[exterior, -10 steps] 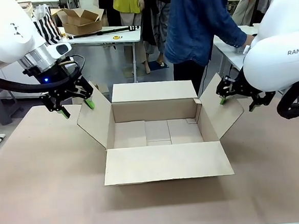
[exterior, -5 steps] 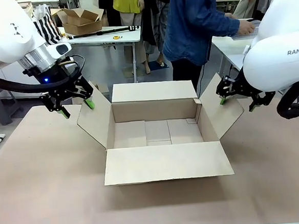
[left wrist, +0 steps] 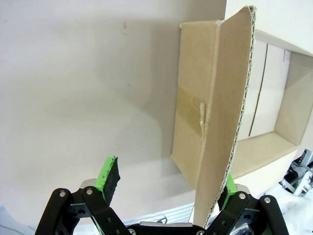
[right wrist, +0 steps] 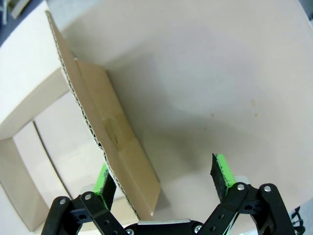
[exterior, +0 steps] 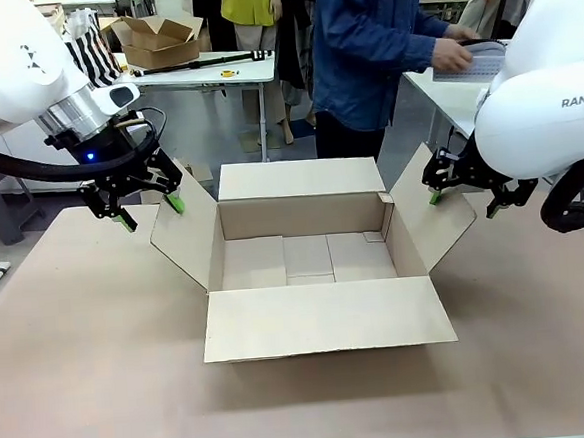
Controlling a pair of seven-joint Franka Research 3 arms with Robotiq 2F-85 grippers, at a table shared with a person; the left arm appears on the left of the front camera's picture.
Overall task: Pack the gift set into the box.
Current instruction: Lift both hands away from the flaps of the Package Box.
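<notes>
Person's hand (exterior: 453, 55) has lifted a pale basket (exterior: 482, 62).

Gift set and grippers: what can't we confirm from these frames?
- Gift set: the person lifts something pale at the far right in the front view; the right arm covers part of it, contents unreadable.
- Left gripper and right gripper: jaws open astride the box side flaps; whether any pad touches the flaps is unclear.

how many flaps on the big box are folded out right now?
4. On the box: far flap, near flap, left flap between the left gripper fingers, right flap between the right gripper fingers. None hidden.
</notes>
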